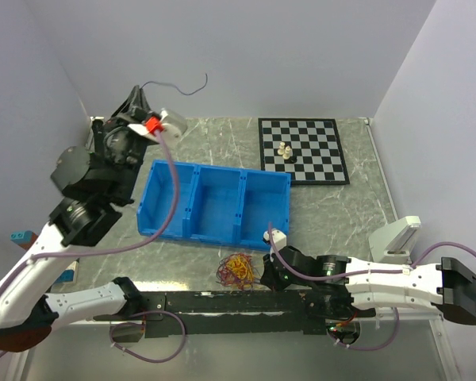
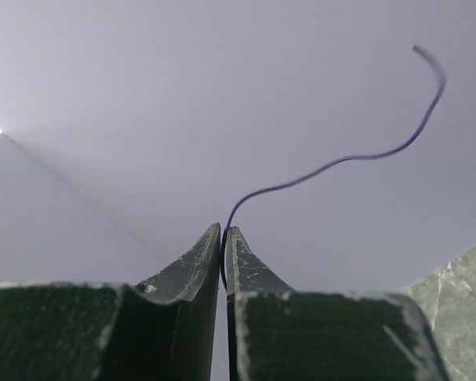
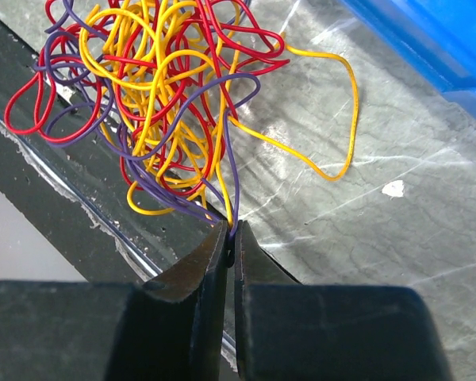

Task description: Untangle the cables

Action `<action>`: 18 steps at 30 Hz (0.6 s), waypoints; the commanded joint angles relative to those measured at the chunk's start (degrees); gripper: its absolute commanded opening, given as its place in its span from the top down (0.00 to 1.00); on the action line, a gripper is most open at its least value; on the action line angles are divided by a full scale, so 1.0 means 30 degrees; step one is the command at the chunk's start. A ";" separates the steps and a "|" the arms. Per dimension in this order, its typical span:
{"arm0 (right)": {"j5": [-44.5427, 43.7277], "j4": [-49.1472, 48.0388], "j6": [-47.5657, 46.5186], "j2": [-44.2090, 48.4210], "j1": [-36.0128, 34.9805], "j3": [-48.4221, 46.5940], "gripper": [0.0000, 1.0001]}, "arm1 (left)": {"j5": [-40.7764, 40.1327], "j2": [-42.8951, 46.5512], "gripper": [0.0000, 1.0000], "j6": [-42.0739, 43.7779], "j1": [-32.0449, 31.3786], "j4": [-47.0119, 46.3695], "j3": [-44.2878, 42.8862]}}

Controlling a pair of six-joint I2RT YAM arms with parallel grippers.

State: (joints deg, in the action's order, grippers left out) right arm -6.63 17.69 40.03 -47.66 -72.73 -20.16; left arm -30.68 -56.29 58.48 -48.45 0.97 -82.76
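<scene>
The cables are thin wires in red, yellow and dark purple. Most of them lie in a small tangle (image 1: pixel 236 270) (image 3: pixel 151 95) on the marbled table, just in front of the blue bin. My right gripper (image 1: pixel 267 274) (image 3: pixel 230 230) sits low at the tangle's right side. It is shut on a purple strand and a yellow strand that run out of the bunch. My left gripper (image 1: pixel 138 90) (image 2: pixel 224 230) is raised high at the back left, its jaws almost together around a single purple cable (image 1: pixel 174 87) (image 2: pixel 341 159). That cable curls free into the air to the right.
A blue bin (image 1: pixel 214 232) with three compartments stands mid-table. A chessboard (image 1: pixel 317 155) carrying a few pale pieces (image 1: pixel 285 151) lies at the back right. A black strip (image 1: pixel 222 302) runs along the near edge. A white block (image 1: pixel 397 234) sits at the right.
</scene>
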 commanded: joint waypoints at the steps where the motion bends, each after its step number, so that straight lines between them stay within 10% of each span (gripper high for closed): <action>1: -0.0630 -0.0126 0.0191 0.0271 -0.0424 -0.0252 0.91 | 0.0263 -0.0776 0.87 0.0517 0.0590 -0.2781 0.0309; 18: -0.0923 -0.0156 0.0279 0.0740 -0.0630 -0.0076 0.91 | 0.2373 -0.1715 0.94 -0.1445 0.4694 -0.5185 0.1540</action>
State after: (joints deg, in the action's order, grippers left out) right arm -8.14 17.72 40.25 -46.76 -74.11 -20.16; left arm -25.67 -61.73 56.86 -35.27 -10.46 -79.26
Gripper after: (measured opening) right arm 0.101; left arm 0.076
